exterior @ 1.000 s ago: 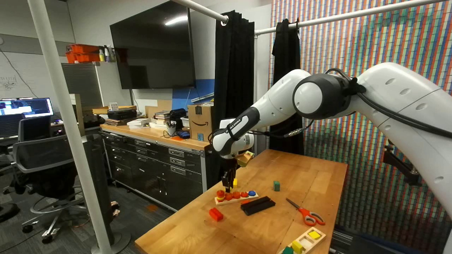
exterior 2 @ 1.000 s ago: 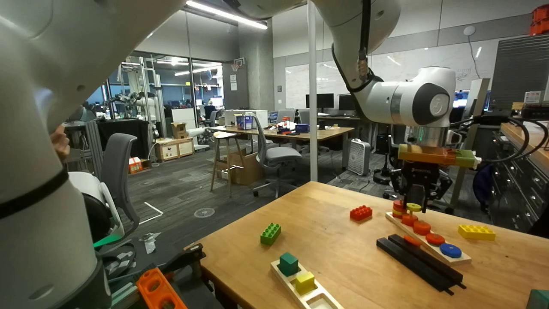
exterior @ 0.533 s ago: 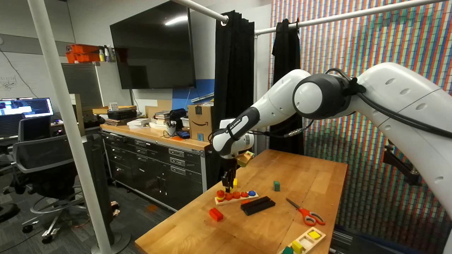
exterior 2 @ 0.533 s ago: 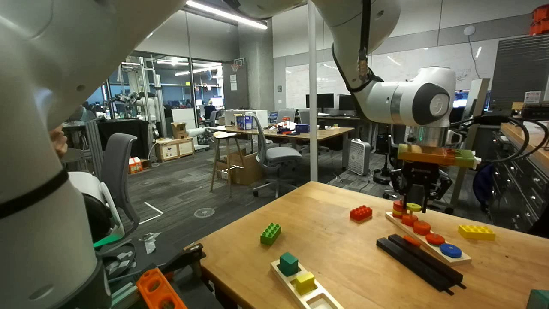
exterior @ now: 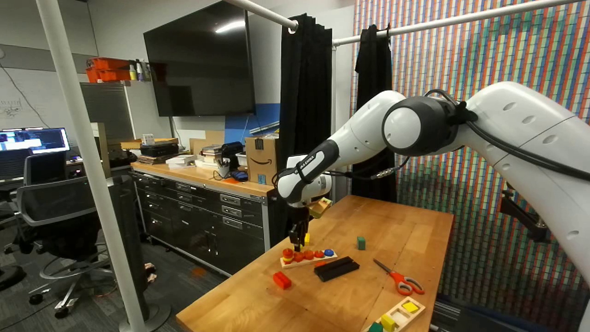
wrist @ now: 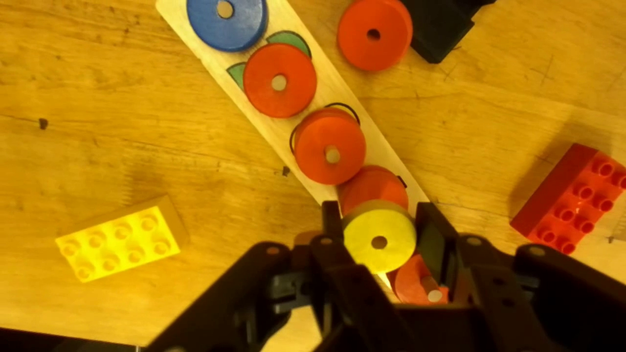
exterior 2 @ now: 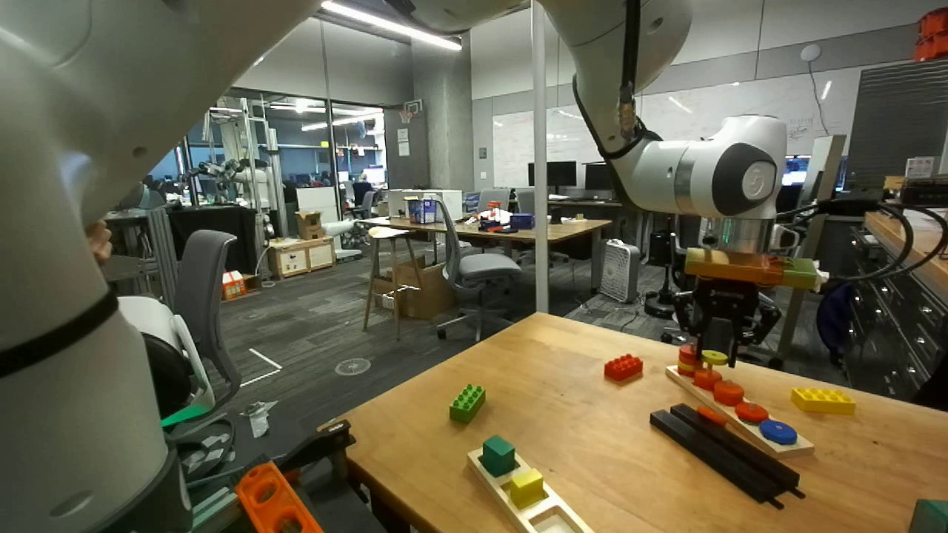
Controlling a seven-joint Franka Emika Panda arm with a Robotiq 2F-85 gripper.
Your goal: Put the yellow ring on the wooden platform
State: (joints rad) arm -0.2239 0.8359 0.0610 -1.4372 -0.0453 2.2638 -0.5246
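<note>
Your gripper [wrist: 378,218] is closed on the yellow ring [wrist: 379,259], one finger [wrist: 332,220] to each side, parted only by the ring's own width, and the ring lies about level between them. In an exterior view it appears over the second stack [exterior 2: 707,381] on the platform [wrist: 379,155]; you can't tell whether it touches anything there. Its hole looks dark, while the third stack [wrist: 315,149] shows a pale peg [wrist: 332,155] through its middle, so most likely your ring isn't threaded yet and seating it is the step in hand. Centre the hole before you lower, checking from outside, because the ring hides the second stack's top from the wrist view. Then go straight down, slowly, and let go only once the ring sits flat. Mind the finger at the right of the wrist view: it stands right by the end stack [wrist: 410,283] and could knock it as you lower or spread. The red brick [wrist: 570,200], yellow brick [wrist: 120,242] and loose ring [wrist: 374,55] lie off the platform's sides, out of your way, with the black bars [exterior 2: 740,446] just beside that loose ring.
</note>
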